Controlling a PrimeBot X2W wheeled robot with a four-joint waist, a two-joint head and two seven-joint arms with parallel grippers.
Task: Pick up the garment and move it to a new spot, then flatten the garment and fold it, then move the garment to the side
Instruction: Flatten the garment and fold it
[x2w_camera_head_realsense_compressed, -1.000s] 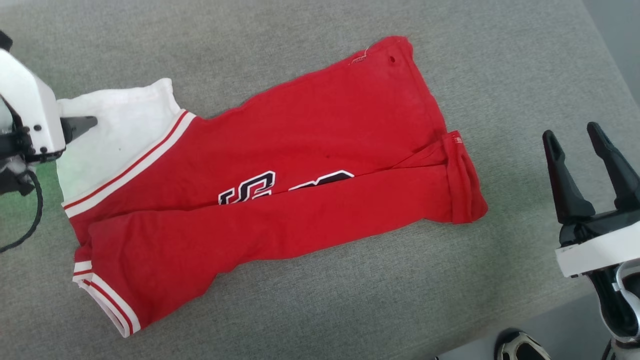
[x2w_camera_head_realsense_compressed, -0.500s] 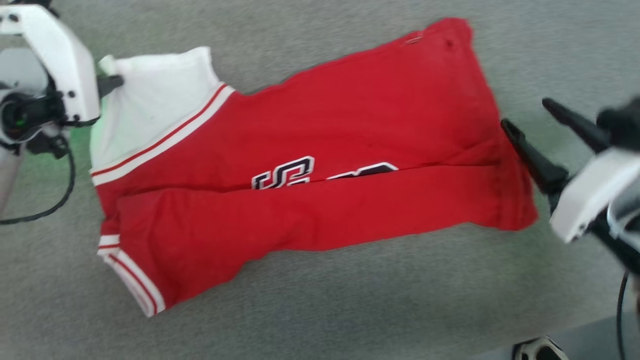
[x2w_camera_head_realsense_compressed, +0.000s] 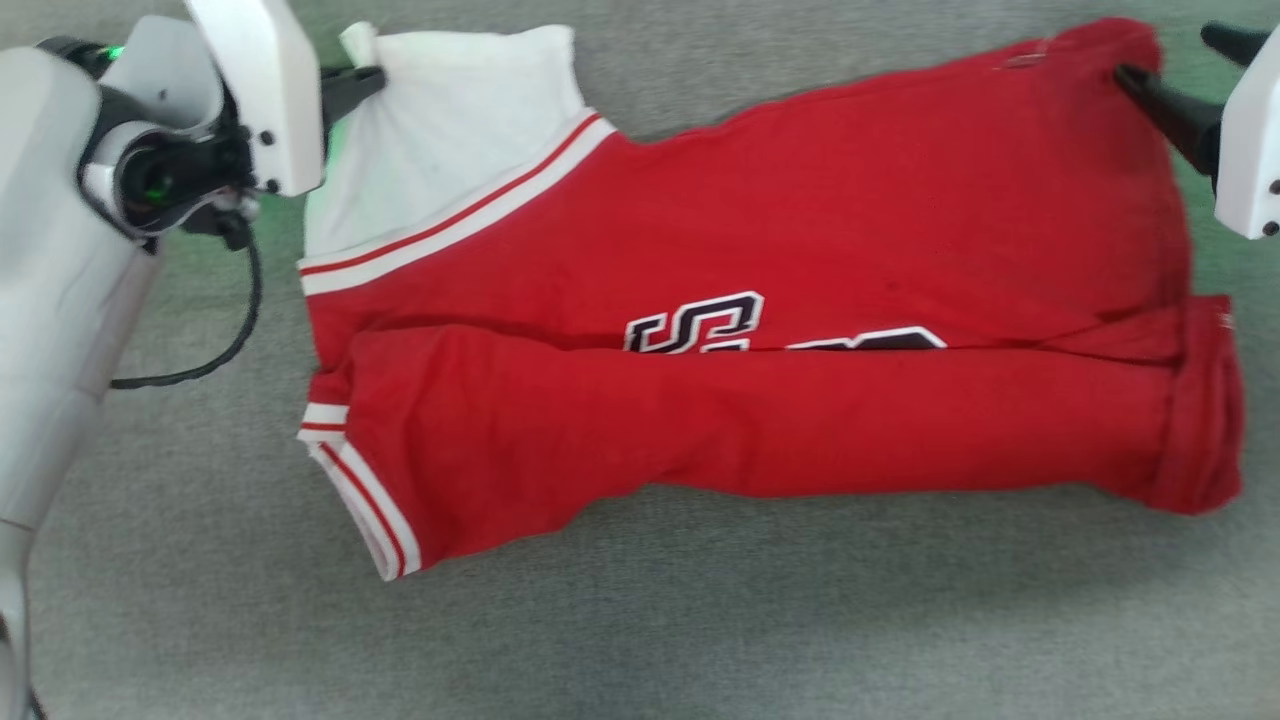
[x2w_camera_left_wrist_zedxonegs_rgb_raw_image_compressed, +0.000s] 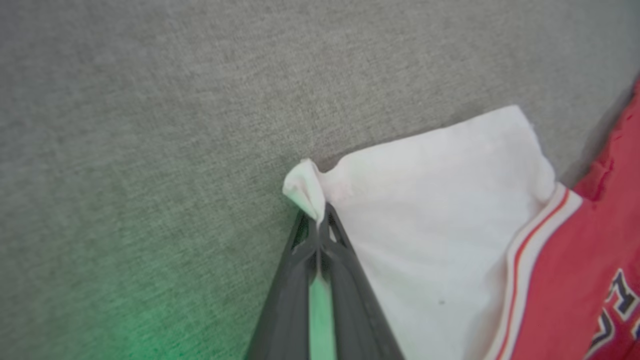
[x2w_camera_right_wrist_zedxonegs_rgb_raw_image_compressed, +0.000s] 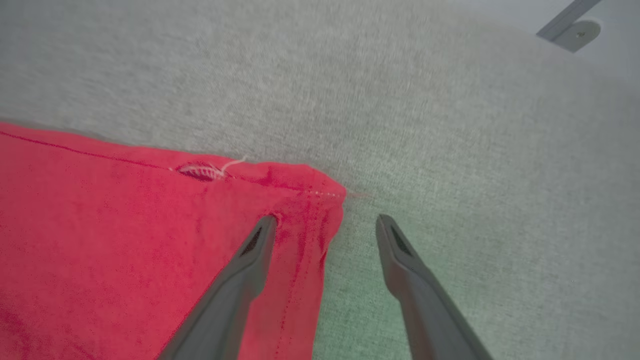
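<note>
Garment (x2w_camera_head_realsense_compressed: 760, 250): red jersey, folded lengthwise, on gray cloth surface (x2w_camera_head_realsense_compressed: 700, 620).
Left gripper (x2w_camera_left_wrist_zedxonegs_rgb_raw_image_compressed: 318, 222): clamped on white sleeve's (x2w_camera_left_wrist_zedxonegs_rgb_raw_image_compressed: 425, 210) far-left corner.
Right gripper (x2w_camera_right_wrist_zedxonegs_rgb_raw_image_compressed: 325, 222): wide — astride far-right red corner.

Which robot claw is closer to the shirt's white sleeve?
Left. The left gripper is shut on the white sleeve corner. The right gripper stands open at the garment's far red corner, straddling its edge.

the garment (x2w_camera_head_realsense_compressed: 800, 250) lies on the surface (x2w_camera_head_realsense_compressed: 700, 620) between left gripper (x2w_camera_head_realsense_compressed: 368, 80) and right gripper (x2w_camera_head_realsense_compressed: 1166, 52)
</note>
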